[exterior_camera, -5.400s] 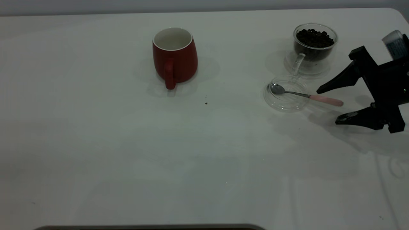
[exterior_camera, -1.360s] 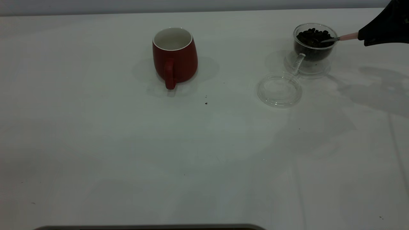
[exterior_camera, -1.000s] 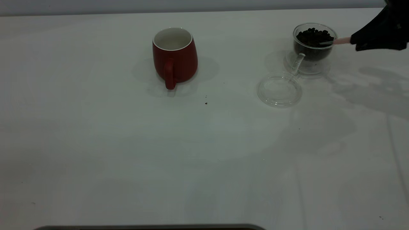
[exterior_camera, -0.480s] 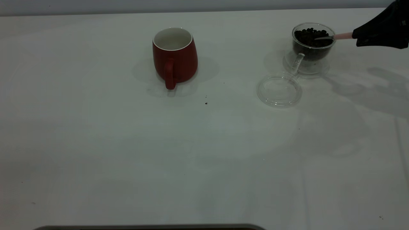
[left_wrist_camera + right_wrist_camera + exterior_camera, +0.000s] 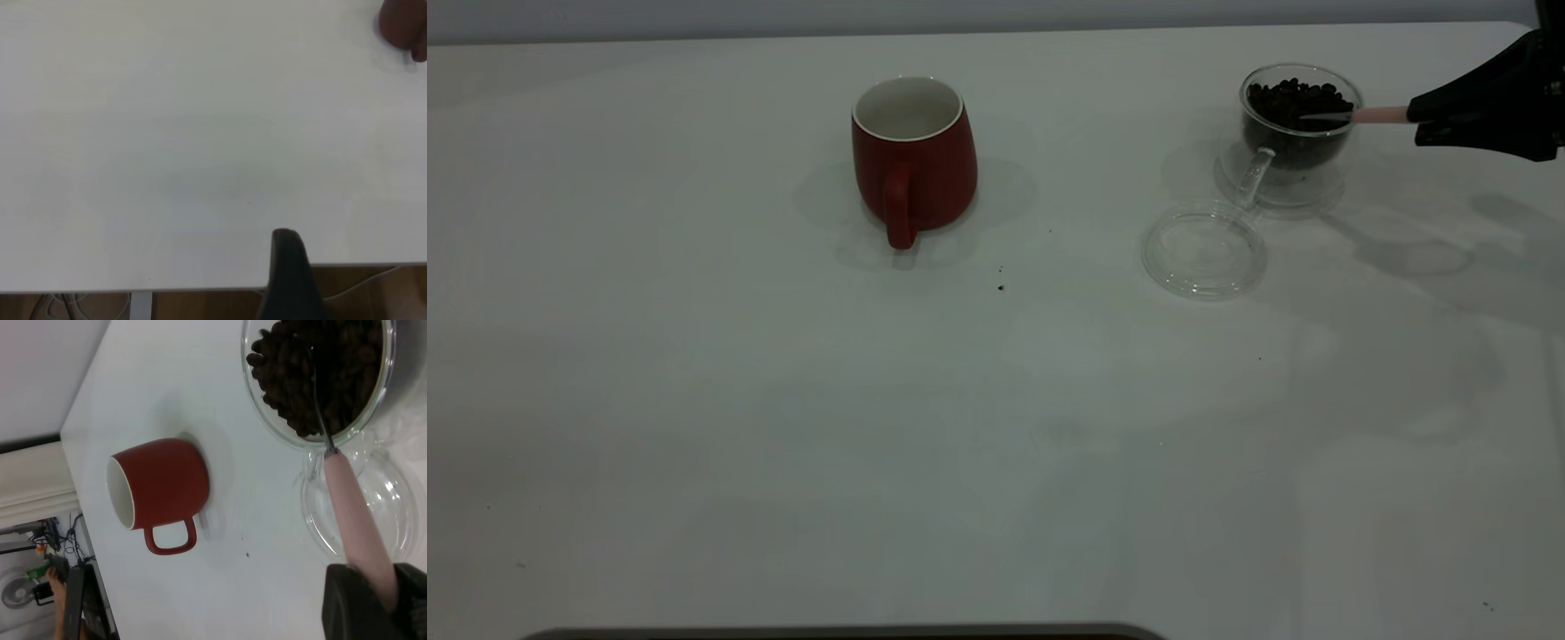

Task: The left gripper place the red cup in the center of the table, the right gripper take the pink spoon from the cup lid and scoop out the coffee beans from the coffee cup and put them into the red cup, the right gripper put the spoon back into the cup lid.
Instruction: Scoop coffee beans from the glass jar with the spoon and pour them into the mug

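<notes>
one arm is doing the work: the right gripper (image 5: 1421, 118), at the upper right edge of the exterior frame, is clamped on the end of the pink spoon (image 5: 1376, 114), whose metal bowl reaches into the coffee beans (image 5: 1294, 96) heaped in the coffee cup (image 5: 1296, 120). the red cup (image 5: 913, 158) stands upright in the upper middle of that frame, well apart from the glass cup, mouth up and handle toward the camera. the cup lid (image 5: 1204, 252) lies bare just beside the coffee cup's handle, below and left of it in frame. the left gripper (image 5: 285, 270) shows only as one dark finger over bare table (image 5: 167, 167) in its wrist view, so whether it is open or closed cannot be told. the step in hand looks like the scoop itself: it would go best with the bowl dug under the beans and then levelled before lifting, since a tilted bowl would shed them. the carry across to the red cup is long, so it calls for a steady, level spoon and a slow tip only once over the white mouth.
</notes>
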Robot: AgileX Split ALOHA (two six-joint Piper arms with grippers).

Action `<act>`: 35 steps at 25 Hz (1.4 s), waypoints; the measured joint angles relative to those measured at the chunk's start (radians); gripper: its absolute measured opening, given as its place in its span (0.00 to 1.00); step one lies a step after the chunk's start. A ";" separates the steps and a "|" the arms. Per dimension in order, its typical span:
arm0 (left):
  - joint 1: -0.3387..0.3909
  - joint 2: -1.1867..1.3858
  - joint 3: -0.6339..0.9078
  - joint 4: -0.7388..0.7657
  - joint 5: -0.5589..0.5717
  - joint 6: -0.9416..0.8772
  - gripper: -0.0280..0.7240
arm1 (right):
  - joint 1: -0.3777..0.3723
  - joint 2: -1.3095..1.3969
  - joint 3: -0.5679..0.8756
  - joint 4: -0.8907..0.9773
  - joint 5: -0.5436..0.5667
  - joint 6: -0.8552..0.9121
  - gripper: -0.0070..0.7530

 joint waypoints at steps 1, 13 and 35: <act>0.000 0.000 0.000 0.000 0.000 0.000 0.79 | -0.004 0.001 0.000 0.002 0.004 -0.007 0.15; 0.000 0.000 0.000 0.000 0.000 0.000 0.79 | -0.049 0.001 0.000 0.010 0.046 -0.024 0.15; 0.000 0.000 0.000 0.000 0.000 0.000 0.79 | -0.110 0.001 0.000 0.018 0.186 -0.073 0.15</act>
